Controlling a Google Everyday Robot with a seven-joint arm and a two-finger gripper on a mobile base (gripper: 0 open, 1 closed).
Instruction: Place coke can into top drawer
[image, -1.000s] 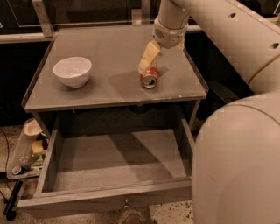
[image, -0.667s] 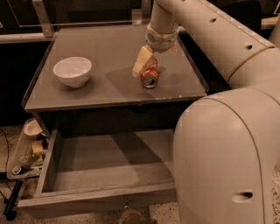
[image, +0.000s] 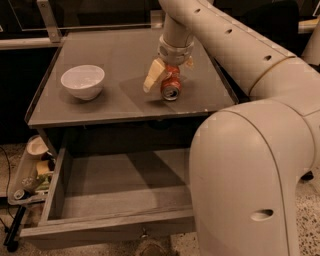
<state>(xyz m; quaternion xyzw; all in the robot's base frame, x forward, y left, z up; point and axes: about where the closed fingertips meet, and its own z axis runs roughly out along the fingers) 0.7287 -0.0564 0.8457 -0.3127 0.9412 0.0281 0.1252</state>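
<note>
The coke can (image: 171, 86) lies on its side on the grey tabletop (image: 120, 102), right of the middle, its silver end facing me. My gripper (image: 170, 75) comes down from above and straddles the can, open. One cream finger (image: 152, 75) stands just left of the can; the other is to its right, mostly hidden by the hand. The top drawer (image: 125, 192) is pulled out below the tabletop's front edge, and nothing shows inside it.
A white bowl (image: 82, 81) stands on the left of the tabletop. My large cream arm (image: 245, 175) fills the right side and covers the drawer's right part. A tray of clutter (image: 32, 167) sits on the floor at the left.
The gripper has moved left and lower, from above the can to around it. The can and the drawer have not moved.
</note>
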